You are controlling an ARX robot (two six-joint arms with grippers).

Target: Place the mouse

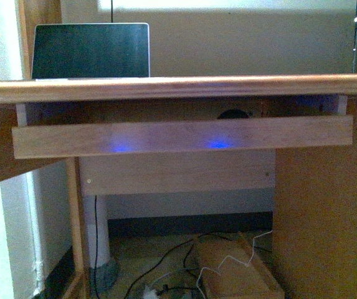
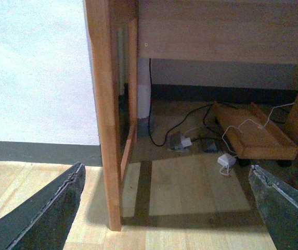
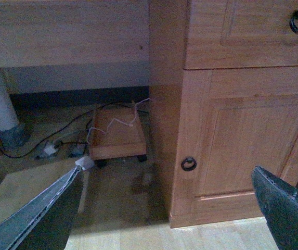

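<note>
A small dark domed shape (image 1: 233,114) peeks over the front rail of the pull-out tray (image 1: 178,137) under the desk top; it looks like the mouse, mostly hidden. Neither gripper shows in the front view. My left gripper (image 2: 167,208) is open and empty, low above the floor, facing the desk's left leg (image 2: 107,120). My right gripper (image 3: 167,208) is open and empty, low before the desk's cabinet door (image 3: 242,146). The mouse is in neither wrist view.
A laptop (image 1: 91,50) stands open on the desk top (image 1: 178,87) at the left. Under the desk lie cables (image 2: 185,122), a white adapter (image 2: 225,160) and a wheeled wooden stand (image 2: 253,135). The cabinet has ring handles (image 3: 189,163).
</note>
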